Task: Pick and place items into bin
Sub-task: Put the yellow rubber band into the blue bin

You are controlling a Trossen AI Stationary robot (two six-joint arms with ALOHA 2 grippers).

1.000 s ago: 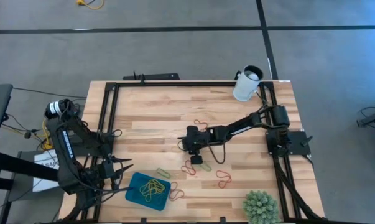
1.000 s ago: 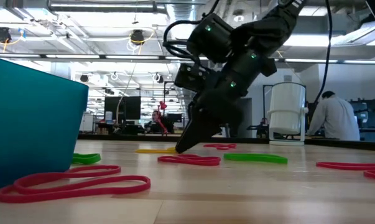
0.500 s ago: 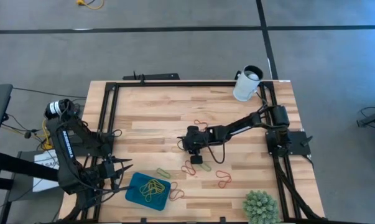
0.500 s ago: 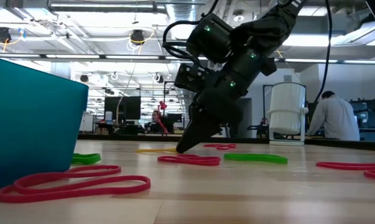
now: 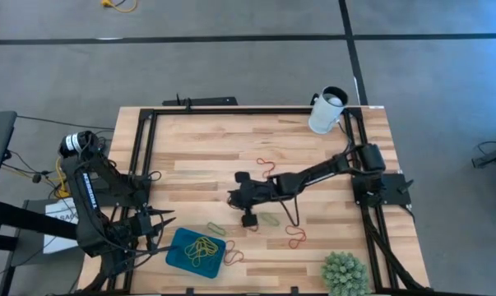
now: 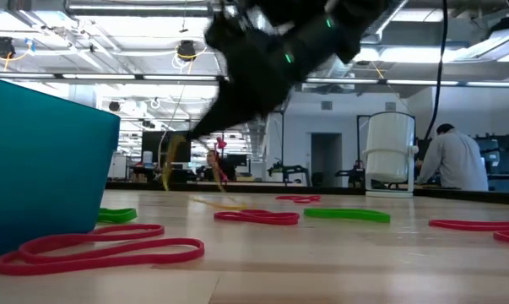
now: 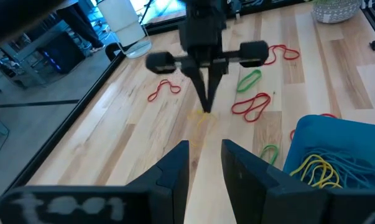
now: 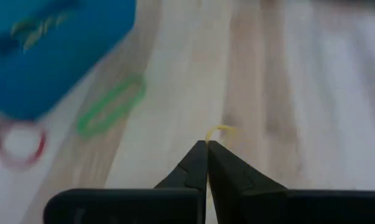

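My right gripper is shut on a thin yellow rubber band above the middle of the table, a little to the far right of the teal bin. The bin holds several yellow bands. Loose bands lie flat on the wood: red ones and green ones. My left gripper waits open at the table's left near corner, just left of the bin. My right gripper pinches the yellow band by its upper end between the shut fingertips. The fingers slant down from the table's right. The band dangles slack below them; whether its lower end touches the wood, I cannot tell.
A white cup stands at the far right corner and a spiky green plant at the near right corner. Black frame rails run along the table's edges. A loose green band lies between the right gripper and the bin.
My right gripper, now shut, has risen from the wood and swung toward the table's left and near edge, toward the bin. The yellow band came up with it and now dangles from the fingertips. The red and green bands stayed in place.
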